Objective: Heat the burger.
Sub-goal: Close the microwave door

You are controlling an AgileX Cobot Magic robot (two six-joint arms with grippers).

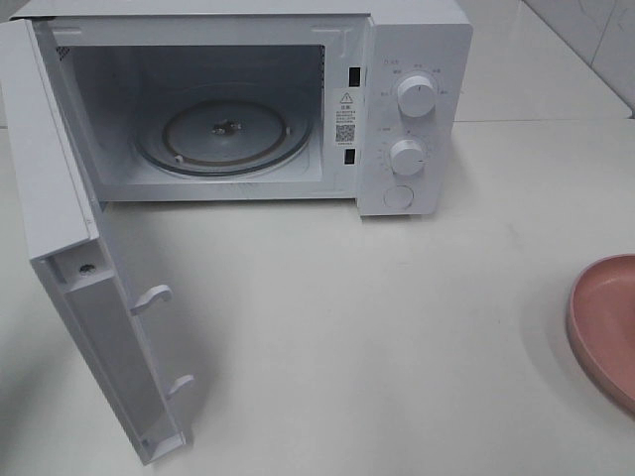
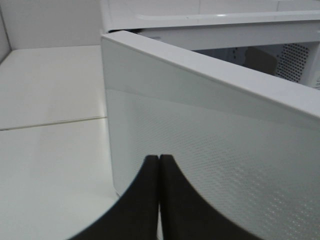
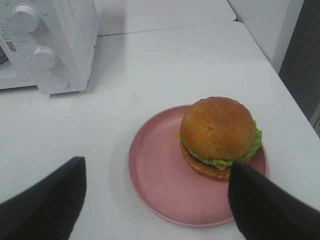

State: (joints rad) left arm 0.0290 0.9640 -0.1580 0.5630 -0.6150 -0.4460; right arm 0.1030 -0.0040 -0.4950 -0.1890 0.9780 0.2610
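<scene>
Nearby, burger (image 3: 218, 136) on pink plate (image 3: 160, 175), microwave (image 1: 417, 59) door (image 1: 89, 327) swung open

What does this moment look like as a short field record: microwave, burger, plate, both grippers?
microwave: door swung fully open, glass turntable bare
burger: sits on the plate, toward one side, outside the microwave
plate: pink, on the table right of the microwave
left gripper: shut, close to the door's outer face
right gripper: open, above the plate, holding nothing
</scene>
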